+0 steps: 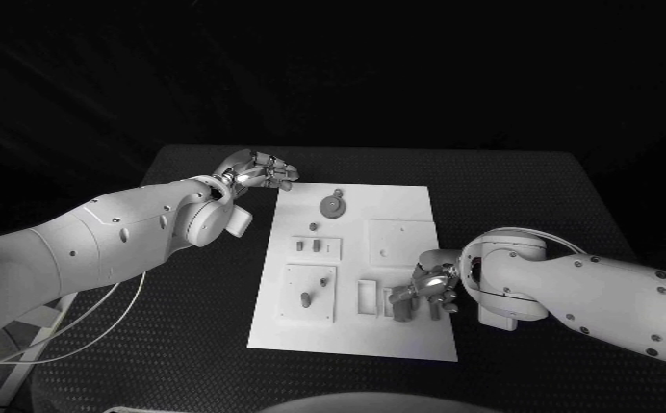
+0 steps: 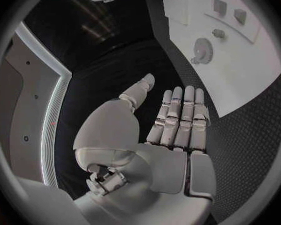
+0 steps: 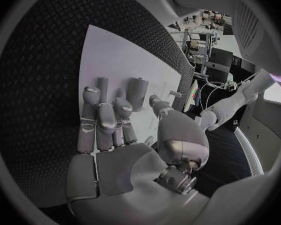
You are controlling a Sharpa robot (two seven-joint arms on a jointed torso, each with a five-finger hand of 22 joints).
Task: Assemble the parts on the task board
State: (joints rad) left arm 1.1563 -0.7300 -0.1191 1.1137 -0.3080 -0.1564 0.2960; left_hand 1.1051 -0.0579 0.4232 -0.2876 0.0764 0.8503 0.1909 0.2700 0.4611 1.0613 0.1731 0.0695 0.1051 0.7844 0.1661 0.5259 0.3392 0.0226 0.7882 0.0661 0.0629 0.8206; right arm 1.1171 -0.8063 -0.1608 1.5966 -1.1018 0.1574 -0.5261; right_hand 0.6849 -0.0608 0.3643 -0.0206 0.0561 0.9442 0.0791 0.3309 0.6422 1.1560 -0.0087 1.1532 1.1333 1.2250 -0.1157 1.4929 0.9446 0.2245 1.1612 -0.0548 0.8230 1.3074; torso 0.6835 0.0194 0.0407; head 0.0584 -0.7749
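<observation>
Nearest the head camera, at the near right part of the white board [image 1: 354,336], the right hand [image 1: 423,290] is lowered onto the board's surface among its small grey parts. From the right wrist camera its fingers [image 3: 98,120] are bent in toward the palm above the board [image 3: 118,60], and an upright grey peg [image 3: 137,92] stands just past the fingertips, close to or touching them; whether the thumb and a finger actually pinch that peg cannot be told. Just beside this hand on the board sits a narrow rectangular slot piece [image 1: 368,297]. Further left a raised square plate [image 1: 308,293] carries a small peg [image 1: 308,298] and another short piece, and above it a smaller plate [image 1: 317,245] holds two little studs. A blank square plate [image 1: 401,240] lies right of that. Near the far edge of the board rests a round grey disc [image 1: 332,205] with a small stem above it, seen also from the left wrist camera [image 2: 202,50]. The left hand [image 1: 255,170] hovers over the black table [image 1: 541,192] just off the board's far left corner, well apart from the disc; its fingers [image 2: 178,120] are straight and side by side with the thumb spread away, holding nothing.
</observation>
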